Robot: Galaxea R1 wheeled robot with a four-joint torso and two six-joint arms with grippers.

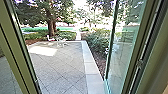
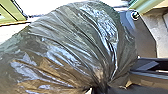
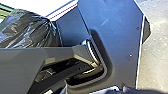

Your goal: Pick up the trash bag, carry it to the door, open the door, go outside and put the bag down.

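Trash bag [image 2: 75, 37]: both wrist views | glass door [image 1: 122, 50], paving [image 1: 60, 67]: head view

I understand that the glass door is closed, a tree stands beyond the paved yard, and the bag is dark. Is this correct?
Not quite: the door is open, as the head view shows, with its glass swung outward at the right of the picture. The tree does stand beyond the yard, and the bag is dark.
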